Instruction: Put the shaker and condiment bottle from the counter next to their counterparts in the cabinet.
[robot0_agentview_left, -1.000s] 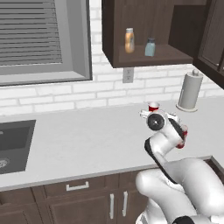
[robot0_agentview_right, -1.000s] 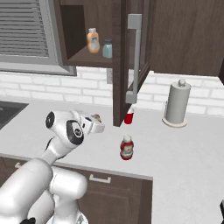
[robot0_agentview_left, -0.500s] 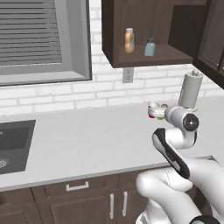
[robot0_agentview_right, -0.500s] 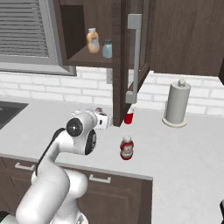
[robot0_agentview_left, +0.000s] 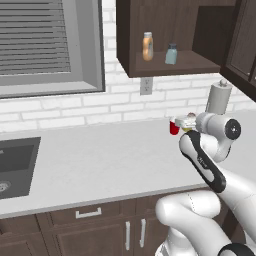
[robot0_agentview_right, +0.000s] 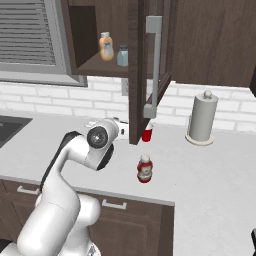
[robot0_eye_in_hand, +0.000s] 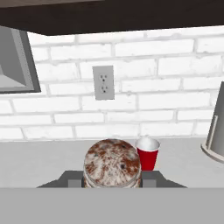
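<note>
My gripper (robot0_eye_in_hand: 112, 180) is shut on the shaker (robot0_eye_in_hand: 112, 161), whose mottled dull cap faces the hand camera between the two fingers. In the left base view the gripper (robot0_agentview_left: 187, 123) holds the yellow-green shaker (robot0_agentview_left: 188, 125) above the counter (robot0_agentview_left: 100, 160), right beside a red cup (robot0_agentview_left: 174, 127). The condiment bottle (robot0_agentview_right: 144, 168), red with a white cap, stands on the counter (robot0_agentview_right: 210, 175) to the right of the arm. Up in the cabinet (robot0_agentview_left: 165, 62) stand the counterparts: an orange bottle (robot0_agentview_left: 147, 46) and a blue-grey shaker (robot0_agentview_left: 171, 54). The gripper (robot0_agentview_right: 120, 128) hangs well below the shelf.
The open cabinet door (robot0_agentview_right: 142, 65) hangs in front of the red cup (robot0_agentview_right: 147, 134). A paper towel roll (robot0_agentview_right: 202, 117) stands at the back right. A dark sink (robot0_agentview_left: 15, 165) lies far left. A wall outlet (robot0_eye_in_hand: 103, 82) is straight ahead.
The arm's wrist and elbow have swung to the right and the hand has turned toward the wall. The shaker has stayed in the grip and risen slightly.
</note>
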